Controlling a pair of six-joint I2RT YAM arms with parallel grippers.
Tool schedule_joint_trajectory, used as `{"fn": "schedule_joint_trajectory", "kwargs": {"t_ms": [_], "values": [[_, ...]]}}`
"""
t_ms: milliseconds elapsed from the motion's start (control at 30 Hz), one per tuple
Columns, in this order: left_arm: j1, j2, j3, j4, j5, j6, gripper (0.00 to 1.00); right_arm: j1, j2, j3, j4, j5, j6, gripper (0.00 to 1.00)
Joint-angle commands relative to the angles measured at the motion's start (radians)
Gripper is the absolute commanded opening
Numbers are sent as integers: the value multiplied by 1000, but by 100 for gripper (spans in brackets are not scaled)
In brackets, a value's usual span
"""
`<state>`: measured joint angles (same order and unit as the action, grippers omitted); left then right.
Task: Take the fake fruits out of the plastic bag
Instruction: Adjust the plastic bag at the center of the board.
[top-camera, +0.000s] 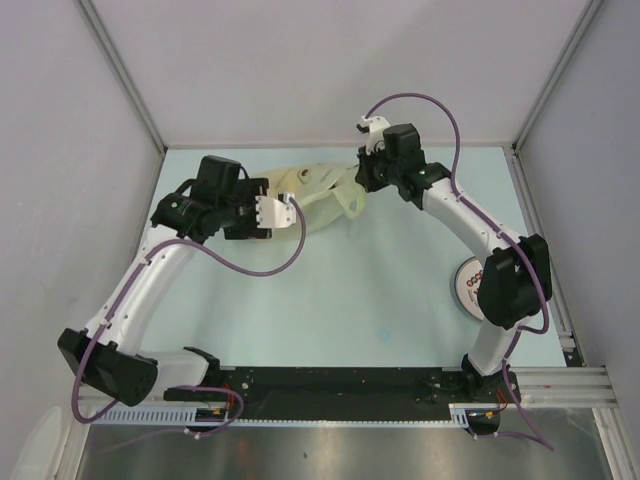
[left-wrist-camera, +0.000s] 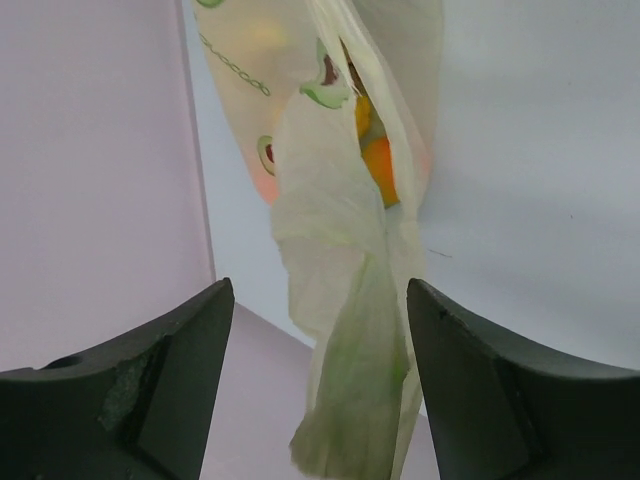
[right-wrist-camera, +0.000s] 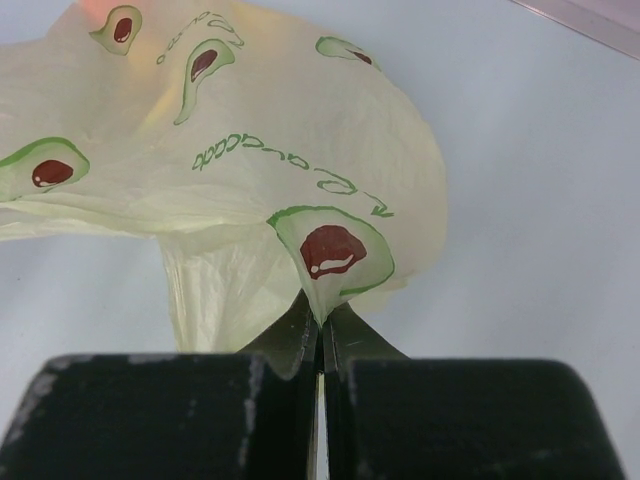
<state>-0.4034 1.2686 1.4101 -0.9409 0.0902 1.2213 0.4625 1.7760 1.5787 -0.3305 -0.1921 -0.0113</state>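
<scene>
Overhead, the left gripper (top-camera: 272, 212) reaches in from 9 o'clock. Its jaws stand apart on either side of a twisted strip of the thin, crinkled, translucent pale yellow-cream plastic bag (top-camera: 322, 195), not yet gripping it. The right gripper (right-wrist-camera: 320, 325), at the bag's 2 o'clock, is clamped tight on a fold of the film. The bag lies toward the table's 12 o'clock, far from the arm bases. A round orange plastic fruit (left-wrist-camera: 381, 168) shows through its side, inside.

Likely risks: the strip is limp and slippery, so the left jaws may catch nothing. They may also catch both layers and pinch the opening closed. A hard pull between the arms could tear the film or send fruit rolling away.

The smooth pale blue-green table (top-camera: 330, 310) has a black rail (top-camera: 340, 382) at 6 o'clock. A round white plate (top-camera: 463, 285) sits at 4 o'clock, half hidden by the right arm. Plain grey-white walls (top-camera: 320, 70) close three sides.
</scene>
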Motion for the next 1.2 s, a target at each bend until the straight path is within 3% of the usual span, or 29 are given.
{"fn": "schedule_joint_trajectory", "kwargs": {"t_ms": [0,67,100,167,200,233,267,433,467,567,700,800,1000,1100,1167], "values": [[32,9,-33,27,-49,-28,75,-12,5,55,22,3,7,0],[52,35,-23,63,-29,-75,69,-15,16,69,24,2,5,0],[60,46,-22,88,-21,-98,55,-13,28,82,34,6,2,0],[90,104,16,157,-7,-191,36,-18,46,104,44,20,-15,0],[103,130,47,174,2,-235,14,-18,60,122,57,22,-24,0],[115,167,126,189,25,-282,3,-18,92,160,64,26,-33,0],[144,223,169,227,34,-398,0,-16,115,190,74,43,-56,0],[204,345,392,419,31,-728,0,-8,302,459,131,152,-117,0],[212,356,415,482,-1,-806,0,-5,369,584,134,173,-133,0],[213,357,475,591,-20,-879,0,1,451,766,169,190,-194,0],[210,257,432,747,2,-927,0,-8,461,836,254,244,-245,0],[207,193,362,807,8,-960,0,-30,433,834,294,283,-262,0],[207,20,72,840,-1,-915,0,-71,353,744,259,240,-292,0],[206,-31,-69,782,71,-933,0,-74,286,579,184,201,-312,0],[195,-64,-167,749,117,-1003,1,-74,200,384,153,160,-309,0]]}}
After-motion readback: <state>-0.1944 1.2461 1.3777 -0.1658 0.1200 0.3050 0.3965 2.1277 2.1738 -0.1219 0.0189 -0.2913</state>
